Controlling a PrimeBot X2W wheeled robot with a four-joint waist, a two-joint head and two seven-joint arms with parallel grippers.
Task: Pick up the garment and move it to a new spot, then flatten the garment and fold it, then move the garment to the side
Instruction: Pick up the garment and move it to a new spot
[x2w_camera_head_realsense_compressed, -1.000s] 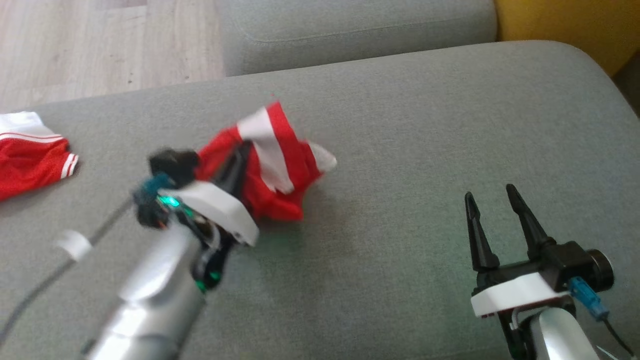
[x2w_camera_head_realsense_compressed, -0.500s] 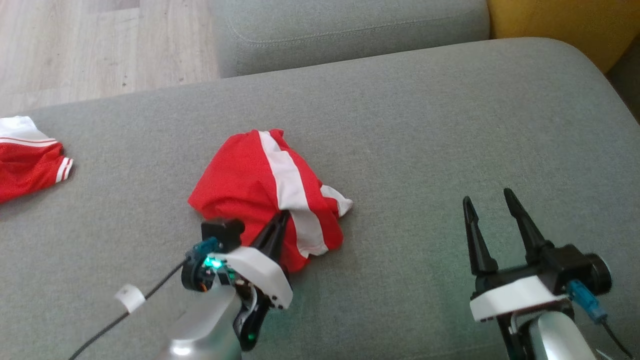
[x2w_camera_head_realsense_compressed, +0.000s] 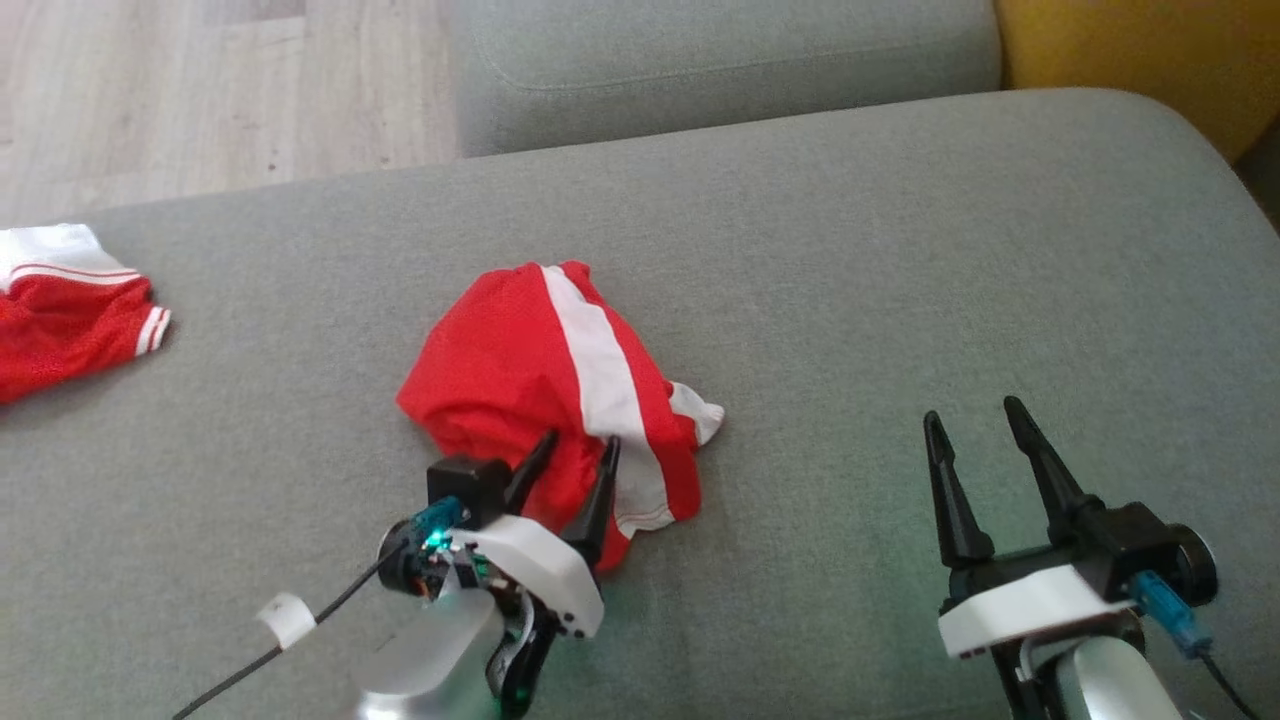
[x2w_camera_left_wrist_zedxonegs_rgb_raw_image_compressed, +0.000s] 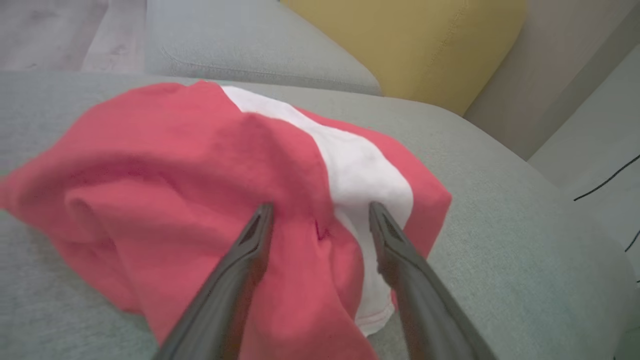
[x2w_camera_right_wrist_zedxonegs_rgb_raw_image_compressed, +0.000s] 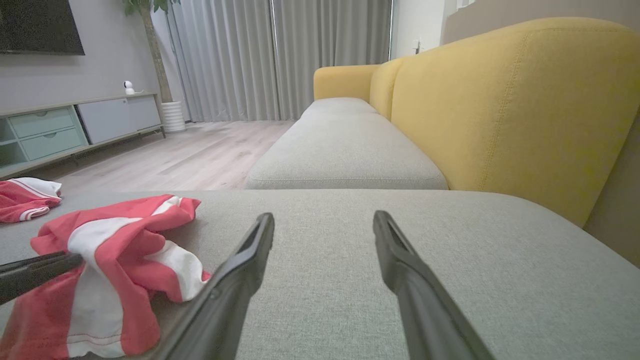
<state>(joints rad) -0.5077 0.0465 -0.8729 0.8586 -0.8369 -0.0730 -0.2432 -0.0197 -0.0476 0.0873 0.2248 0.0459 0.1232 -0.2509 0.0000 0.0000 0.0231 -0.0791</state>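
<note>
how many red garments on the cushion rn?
2. One red-and-white garment lies crumpled on the grey cushion by the left hand. The other red garment sits at its left edge, partly cut off by the frame.

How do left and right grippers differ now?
The left gripper is at the crumpled red-and-white garment, spread over its near edge; the right gripper is over bare cushion, apart from it. The left gripper tilts right in head view; the right gripper tilts left. Both open, empty.
</note>
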